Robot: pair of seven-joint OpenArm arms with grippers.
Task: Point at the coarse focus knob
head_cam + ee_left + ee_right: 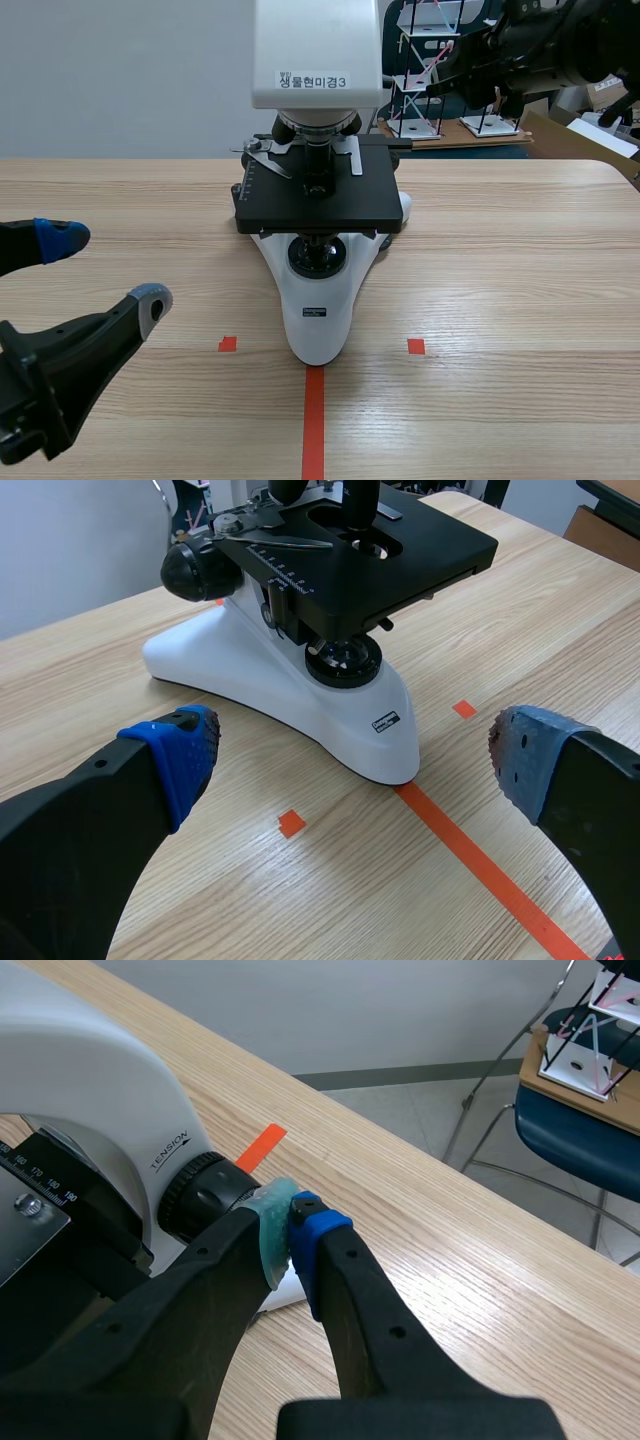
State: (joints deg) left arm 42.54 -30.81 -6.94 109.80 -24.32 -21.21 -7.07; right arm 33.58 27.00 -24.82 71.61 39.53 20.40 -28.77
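Coarse focus knob at closed right pincer's tip.

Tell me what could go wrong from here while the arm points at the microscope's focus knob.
1. The shut right hand has its tips against or very near the black knob. Any further push might turn it and shift the focus, or nudge the microscope.
2. The open left hand sits low in front of the microscope's base. If it drifted forward, it could bump the base.
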